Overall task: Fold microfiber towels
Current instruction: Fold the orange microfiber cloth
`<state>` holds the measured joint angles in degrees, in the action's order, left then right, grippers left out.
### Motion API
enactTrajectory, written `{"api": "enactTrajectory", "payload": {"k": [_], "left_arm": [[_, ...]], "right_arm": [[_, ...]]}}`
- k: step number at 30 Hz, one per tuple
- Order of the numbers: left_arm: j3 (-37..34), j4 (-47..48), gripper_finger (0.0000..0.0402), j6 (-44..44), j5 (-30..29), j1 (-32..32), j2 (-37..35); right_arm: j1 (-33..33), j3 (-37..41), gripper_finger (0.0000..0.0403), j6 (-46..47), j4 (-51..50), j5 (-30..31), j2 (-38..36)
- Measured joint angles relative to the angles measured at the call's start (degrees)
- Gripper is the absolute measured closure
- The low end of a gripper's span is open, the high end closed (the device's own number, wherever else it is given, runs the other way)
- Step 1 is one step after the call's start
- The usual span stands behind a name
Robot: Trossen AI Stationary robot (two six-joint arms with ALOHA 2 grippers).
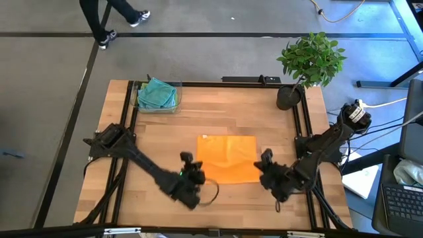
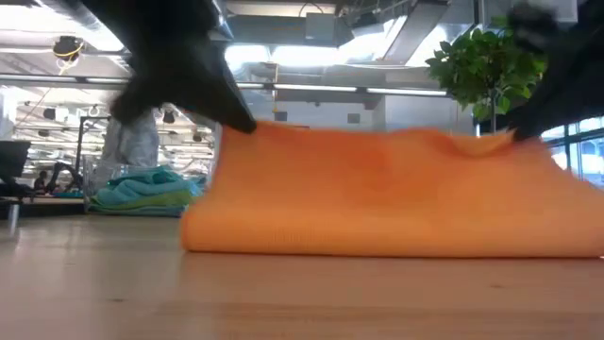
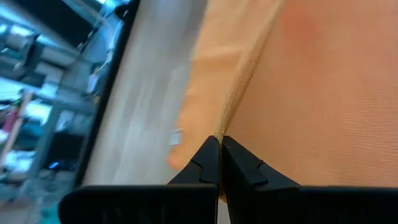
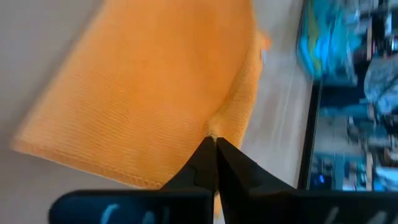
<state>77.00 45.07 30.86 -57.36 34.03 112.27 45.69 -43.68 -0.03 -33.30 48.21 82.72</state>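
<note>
An orange microfiber towel (image 1: 228,158) lies in the middle of the table, its near edge raised. My left gripper (image 1: 196,174) is shut on its near left corner, my right gripper (image 1: 266,165) on its near right corner. In the low view the raised edge (image 2: 377,134) runs between the two grippers, and the towel's lower part (image 2: 377,241) rests on the wood. More microfiber towels, teal and light blue, lie piled (image 1: 157,94) at the far left. My left gripper pinches the towel's hemmed edge (image 3: 225,118) at the near left corner between its two fingers, coming slanting down from the near left. That corner is lifted clear; the cloth below it falls to the table. My right gripper pinches the towel's edge (image 4: 219,121) at the near right corner between its two fingers, slanting down from the near right. The corner (image 2: 505,140) is held up, and the cloth puckers at the fingertips.
The towel pile (image 2: 146,191) sits in a clear tray at the far left corner. A potted plant (image 1: 310,63) stands at the far right corner. A person (image 1: 106,20) walks on the floor beyond the table. Bare wood shows left of the towel.
</note>
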Motion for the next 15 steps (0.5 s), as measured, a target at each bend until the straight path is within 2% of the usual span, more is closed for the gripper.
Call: {"api": "enactTrajectory", "payload": {"k": [6, 11, 15], "left_arm": [[-3.68, -0.05, 0.0401, -2.97, 2.03, -8.47, 0.0], [-5.35, -1.93, 0.0401, -7.04, 3.65, -14.94, 0.0], [-5.65, -3.4, 0.0401, -7.66, 5.6, -18.4, 0.0]], "right_arm": [[-8.12, 4.44, 0.0385, 2.86, 0.25, 0.21, 0.02], [-13.64, 6.9, 0.0373, 1.45, 1.44, -0.09, 0.02], [-16.76, 8.36, 0.0371, 1.18, 4.54, -2.3, 0.02]]}}
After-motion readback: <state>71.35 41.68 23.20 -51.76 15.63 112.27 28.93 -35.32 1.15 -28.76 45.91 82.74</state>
